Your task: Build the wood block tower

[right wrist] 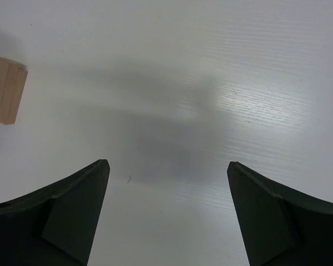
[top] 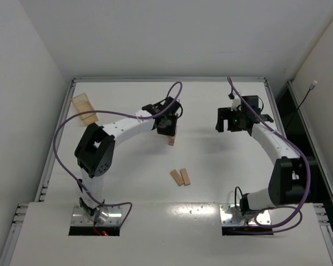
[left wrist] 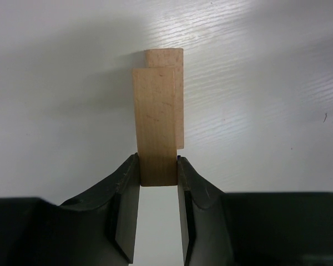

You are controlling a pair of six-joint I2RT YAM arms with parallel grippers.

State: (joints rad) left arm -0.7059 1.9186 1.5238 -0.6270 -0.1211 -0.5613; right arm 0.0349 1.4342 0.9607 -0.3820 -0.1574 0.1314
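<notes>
Nearest me, two loose planks (top: 180,177) lie flat on the table (top: 222,166), side by side at a slant, roughly midway btwn the two arm bases. Can't tell if they touch.

Further out, L gripper (top: 166,123) hangs over the tower (top: 171,137), a short stack standing a bit left of table centre. On L wrist cam its fingers (left wrist: 127,183) are set narrow and pinch the near end of the held plank (left wrist: 154,111), flat face toward the cam. That plank lies along a plank beneath (left wrist: 179,100), which sticks out past it on the right side and at the far end. Can't tell if the two touch.

Abt level w/ it on the other side, R gripper (top: 233,119) sits well apart from the tower. Its pads (right wrist: 77,210) are spread wide, holding nothing, w/ bare table under them.

Farthest out, the amber box (top: 84,108) sits by the far-left corner, well apart from everything else.
</notes>
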